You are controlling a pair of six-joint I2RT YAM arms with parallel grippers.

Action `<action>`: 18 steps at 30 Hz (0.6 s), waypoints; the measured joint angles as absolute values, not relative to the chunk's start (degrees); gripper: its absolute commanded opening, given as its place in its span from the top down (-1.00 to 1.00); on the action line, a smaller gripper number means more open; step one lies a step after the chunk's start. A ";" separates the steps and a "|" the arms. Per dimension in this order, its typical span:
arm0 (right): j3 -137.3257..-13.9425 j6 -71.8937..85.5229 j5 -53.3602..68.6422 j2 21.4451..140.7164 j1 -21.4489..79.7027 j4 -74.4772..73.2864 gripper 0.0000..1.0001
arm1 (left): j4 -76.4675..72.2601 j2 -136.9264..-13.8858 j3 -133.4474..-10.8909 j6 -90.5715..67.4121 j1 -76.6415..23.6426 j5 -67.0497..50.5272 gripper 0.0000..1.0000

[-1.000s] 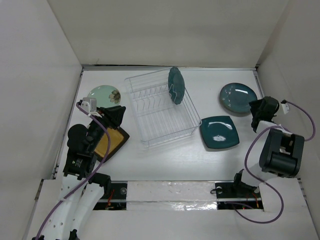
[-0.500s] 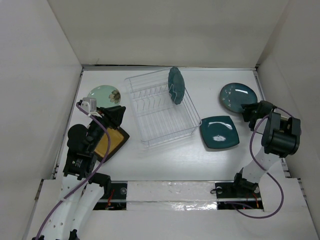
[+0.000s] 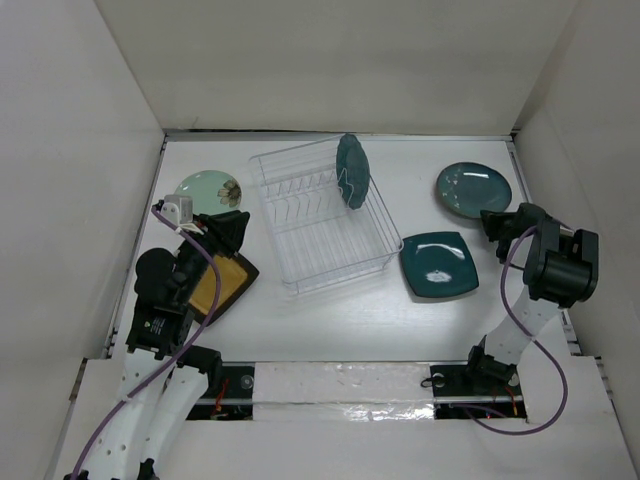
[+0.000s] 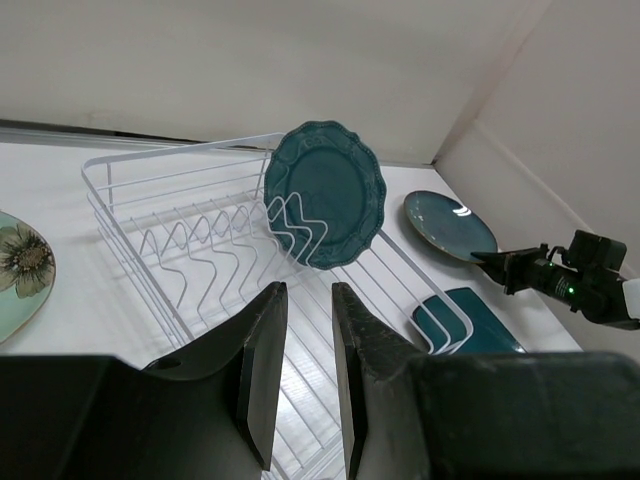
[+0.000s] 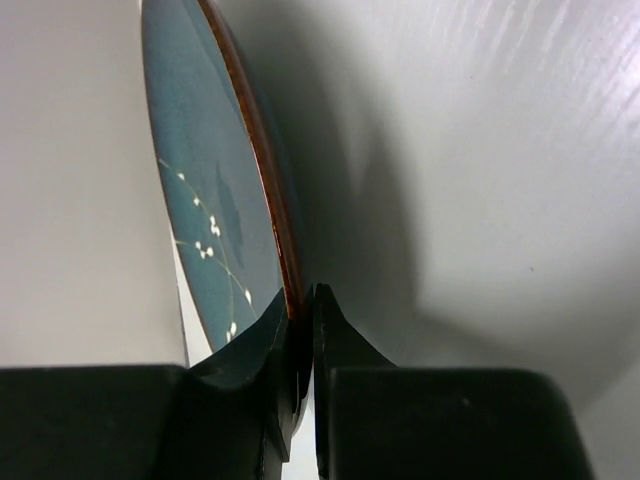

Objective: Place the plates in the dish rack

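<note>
5 plates: 1 up in the rack, 4 out on the table [image 3: 330,320].
Top view, rack [image 3: 300,240]: white wire, mid table, turned a bit.
Top view, teal plate in rack [image 3: 352,172]: stands on its edge at the far right end of the rack.
Top view, green plate [image 3: 208,188]: flat, far left, near the rack but not touching.
Top view, yellow plate [image 3: 222,283]: flat, near left, partly hid under the L arm.
Top view, square teal plate [image 3: 439,264]: flat, just right of the rack's near corner.
Top view, round teal plate [image 3: 473,189]: far right. Its near right edge meets the right gripper [image 3: 495,222].
Top view, left gripper [image 3: 236,222]: over the far edge of the yellow plate, pointing at the rack.
Left wrist view, left gripper: two black fingers [image 4: 262,370] a little way apart, nothing btwn them. The rack and its standing plate are ahead. The round and square teal plates are off to the right.
Right wrist view, right gripper: fingers [image 5: 250,350] pinched tight on the rim of the round teal plate. The plate shows edge-on, w/ small white dots on its blue face and a brown rim.
</note>
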State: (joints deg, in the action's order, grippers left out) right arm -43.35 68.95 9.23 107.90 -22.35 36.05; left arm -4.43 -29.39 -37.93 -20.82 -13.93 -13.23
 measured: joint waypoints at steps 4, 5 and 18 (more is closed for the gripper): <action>-40.42 68.99 7.51 103.24 -21.58 35.11 1.00 | -4.43 -29.52 -37.93 -20.82 -13.93 -13.26 0.57; -40.05 68.86 6.79 101.60 -21.30 33.76 1.00 | -4.43 -29.52 -37.93 -20.82 -13.93 -13.26 0.57; -46.52 55.72 1.32 76.23 -9.96 26.04 1.00 | -4.43 -30.24 -37.93 -20.82 -13.93 -13.28 0.56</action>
State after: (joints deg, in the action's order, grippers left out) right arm -46.52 55.72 1.32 76.23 -9.96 26.04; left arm -4.43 -30.24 -37.93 -20.82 -13.93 -13.28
